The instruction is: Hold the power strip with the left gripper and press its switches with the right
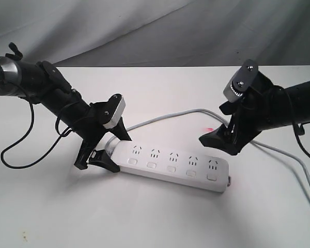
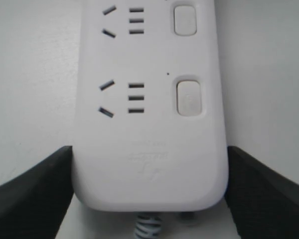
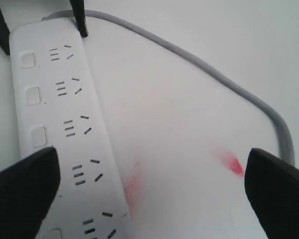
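The long white power strip lies flat on the white table, its grey cord leaving from the left end. My left gripper straddles that cord end. In the left wrist view its black fingers press both long sides of the power strip, so my left gripper is shut on it. The row of switches runs along the near edge, and two switches show up close. My right gripper hovers open above and behind the strip's right end. My right gripper holds nothing, with the power strip under one finger.
The grey cord loops behind the strip and runs off to the right past the right arm. Red light spots fall on the table beside the strip. A thin black cable hangs from the left arm. Grey cloth backs the table.
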Action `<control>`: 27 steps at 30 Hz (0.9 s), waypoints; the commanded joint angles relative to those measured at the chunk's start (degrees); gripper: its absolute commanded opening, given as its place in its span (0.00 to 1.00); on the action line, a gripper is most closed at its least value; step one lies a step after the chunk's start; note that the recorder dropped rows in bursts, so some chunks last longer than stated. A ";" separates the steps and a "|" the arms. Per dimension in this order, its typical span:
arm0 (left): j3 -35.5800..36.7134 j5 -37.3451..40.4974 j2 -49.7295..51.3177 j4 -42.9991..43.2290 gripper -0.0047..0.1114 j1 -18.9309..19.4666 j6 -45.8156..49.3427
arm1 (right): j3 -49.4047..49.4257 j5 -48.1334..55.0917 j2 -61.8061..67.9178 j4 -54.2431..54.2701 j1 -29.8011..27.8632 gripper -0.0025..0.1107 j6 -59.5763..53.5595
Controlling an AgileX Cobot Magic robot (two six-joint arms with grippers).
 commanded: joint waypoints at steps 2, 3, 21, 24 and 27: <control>-0.31 0.50 -0.15 -0.17 0.35 -0.13 -0.04 | 3.35 -1.76 0.67 -2.15 -0.34 0.83 1.23; -0.31 0.50 -0.15 -0.17 0.35 -0.13 -0.04 | 3.93 -2.17 0.92 -2.15 -0.34 0.83 1.23; -0.31 0.50 -0.15 -0.56 0.35 -0.13 -0.04 | 5.07 -6.85 7.68 -1.93 -0.22 0.83 -1.73; -0.31 0.50 -0.15 -0.56 0.35 -0.13 -0.04 | 6.26 -9.10 8.53 -2.31 -0.22 0.83 -1.73; -0.31 0.50 -0.15 -0.56 0.35 -0.13 -0.04 | 7.37 -10.75 9.42 -2.31 -0.22 0.83 -1.73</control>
